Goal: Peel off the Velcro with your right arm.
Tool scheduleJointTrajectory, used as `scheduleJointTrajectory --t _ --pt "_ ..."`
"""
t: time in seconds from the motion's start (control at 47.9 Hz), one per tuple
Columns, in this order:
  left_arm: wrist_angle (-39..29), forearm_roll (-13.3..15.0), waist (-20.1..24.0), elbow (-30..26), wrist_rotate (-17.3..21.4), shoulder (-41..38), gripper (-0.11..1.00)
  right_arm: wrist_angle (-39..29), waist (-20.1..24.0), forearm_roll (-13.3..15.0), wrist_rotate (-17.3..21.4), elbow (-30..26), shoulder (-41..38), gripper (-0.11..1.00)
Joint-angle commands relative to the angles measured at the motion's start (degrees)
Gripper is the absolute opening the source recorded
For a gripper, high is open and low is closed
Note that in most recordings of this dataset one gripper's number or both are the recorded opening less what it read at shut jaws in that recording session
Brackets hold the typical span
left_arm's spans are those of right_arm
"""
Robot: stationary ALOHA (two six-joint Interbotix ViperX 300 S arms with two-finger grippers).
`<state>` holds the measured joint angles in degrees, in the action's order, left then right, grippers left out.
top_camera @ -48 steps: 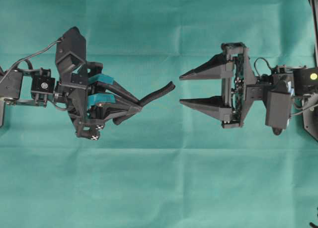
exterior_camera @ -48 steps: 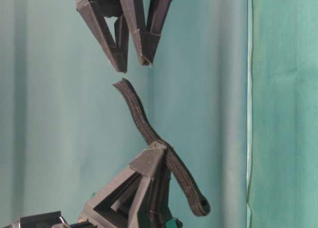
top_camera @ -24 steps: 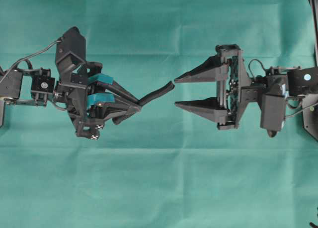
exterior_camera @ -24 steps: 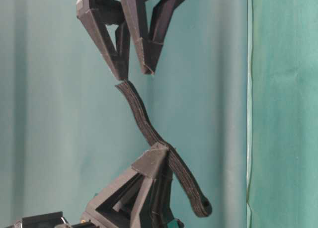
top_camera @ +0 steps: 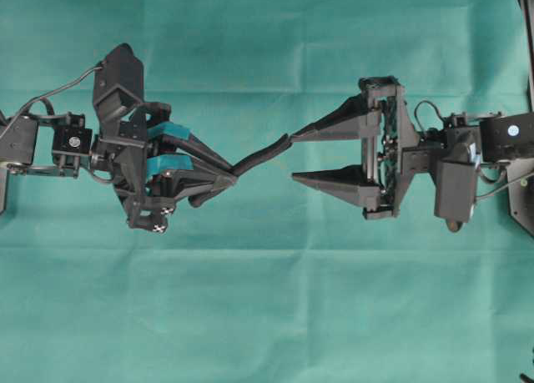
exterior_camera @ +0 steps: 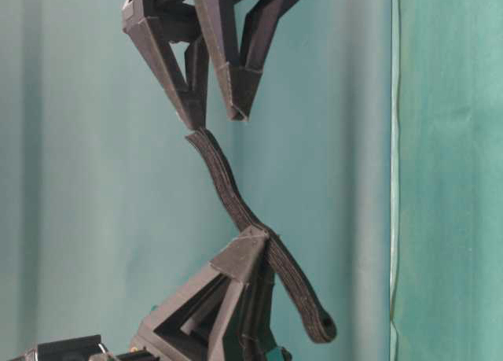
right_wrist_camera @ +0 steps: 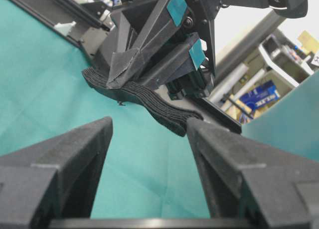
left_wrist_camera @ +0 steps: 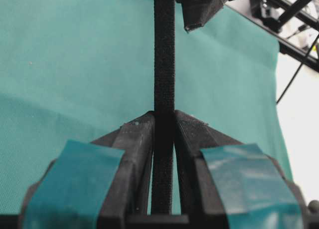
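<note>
Overhead view has the two arms facing each other over a green cloth (top_camera: 267,316). The left gripper (top_camera: 229,176), the one with teal tape on its fingers, is pinching the Velcro strip (top_camera: 263,154) partway along its length, so one end sticks out toward the other arm and a shorter rounded end pokes out behind the fingers.

The right gripper (top_camera: 292,156) has its plain black fingers spread wide. The free tip of the strip sits right at the tip of one of those fingers, the upper one in this view. Can't really tell if they're touching or just a hair apart.

Table-level view shows the same thing turned sideways: the strip (exterior_camera: 236,211) curves in a lazy S from the left gripper's (exterior_camera: 255,243) pinch up to the right gripper's (exterior_camera: 214,123) finger points, and the rounded end hangs off the other side.

Left wrist camera looks straight along the strip (left_wrist_camera: 164,64), squeezed between the two taped fingers (left_wrist_camera: 132,159). Right wrist camera has the strip's end (right_wrist_camera: 172,120) just next to one spread finger (right_wrist_camera: 234,159), nothing gripped yet.

No containers anywhere in these shots.
</note>
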<state>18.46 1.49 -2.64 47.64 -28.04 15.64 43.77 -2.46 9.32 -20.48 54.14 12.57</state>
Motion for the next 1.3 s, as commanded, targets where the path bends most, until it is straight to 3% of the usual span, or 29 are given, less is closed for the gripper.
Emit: scheduleJointTrajectory --t 0.0,1.274 --pt "0.5 0.1 0.2 -0.8 -0.1 1.0 0.1 0.6 0.2 0.0 0.1 -0.3 0.5 0.27" --pt "0.6 0.1 0.5 -1.0 -0.2 0.9 0.1 0.7 0.2 0.0 0.1 -1.1 -1.0 0.27"
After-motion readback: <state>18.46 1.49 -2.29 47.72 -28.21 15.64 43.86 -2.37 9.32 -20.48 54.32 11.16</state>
